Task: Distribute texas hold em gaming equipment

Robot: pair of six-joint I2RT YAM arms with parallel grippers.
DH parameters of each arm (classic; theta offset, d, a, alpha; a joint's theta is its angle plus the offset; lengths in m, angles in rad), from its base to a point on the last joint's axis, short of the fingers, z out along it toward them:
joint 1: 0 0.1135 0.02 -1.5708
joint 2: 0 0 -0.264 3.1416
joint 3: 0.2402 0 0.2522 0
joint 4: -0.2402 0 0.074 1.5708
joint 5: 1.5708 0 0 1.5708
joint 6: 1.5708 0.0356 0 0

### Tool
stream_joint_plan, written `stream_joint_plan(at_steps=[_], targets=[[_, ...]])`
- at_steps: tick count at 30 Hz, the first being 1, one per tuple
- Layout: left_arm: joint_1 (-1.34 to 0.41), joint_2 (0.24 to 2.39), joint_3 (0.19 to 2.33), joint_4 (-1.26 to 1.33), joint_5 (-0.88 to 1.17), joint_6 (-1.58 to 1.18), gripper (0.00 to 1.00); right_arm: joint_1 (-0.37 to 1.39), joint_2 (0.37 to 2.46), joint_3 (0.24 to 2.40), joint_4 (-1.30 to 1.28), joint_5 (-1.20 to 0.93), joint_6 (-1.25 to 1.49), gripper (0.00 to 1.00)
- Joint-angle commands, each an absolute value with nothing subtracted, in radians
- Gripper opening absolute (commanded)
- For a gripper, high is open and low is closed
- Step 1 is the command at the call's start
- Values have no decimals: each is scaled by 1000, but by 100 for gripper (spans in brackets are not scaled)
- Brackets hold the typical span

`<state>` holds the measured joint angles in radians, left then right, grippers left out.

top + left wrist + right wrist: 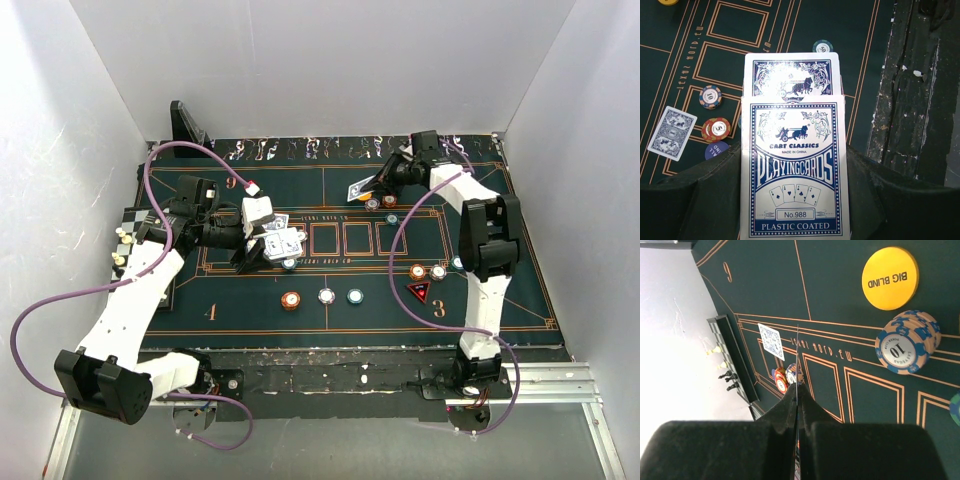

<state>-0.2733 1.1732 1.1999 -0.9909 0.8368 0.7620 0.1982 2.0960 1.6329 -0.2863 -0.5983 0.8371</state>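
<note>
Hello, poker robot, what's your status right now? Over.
Left jaws shut on card box. Right jaws shut on single card. Yellow disc, chip stack lie on mat nearby.

- Folded the left arm (130,300) back at the elbow near its base, forearm slanted up and forward.
- Clamped the left gripper (794,150) on a card box (792,170), one finger on either side.
- Stretched the right arm (487,300) far forward, wrist turned leftward.
- Pinched the right gripper (798,395) tight on a playing card (797,360), seen edge-on.
</note>
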Motion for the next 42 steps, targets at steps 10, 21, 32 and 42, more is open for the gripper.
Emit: stream_joint_plan(at_steps=[10,21,32,42], targets=[[-276,1160,1241,-983,870,759,0,301,2371,2009,-368,-534,911,10],[-276,1169,1250,-994,879,767,0,299,2349,2019,-492,-420,861,56],[-276,1158,1241,-989,885,765,0,296,2120,1988,-540,-336,836,70],[-276,1170,1252,-974,905,749,0,452,1652,1514,-221,-675,893,86]])
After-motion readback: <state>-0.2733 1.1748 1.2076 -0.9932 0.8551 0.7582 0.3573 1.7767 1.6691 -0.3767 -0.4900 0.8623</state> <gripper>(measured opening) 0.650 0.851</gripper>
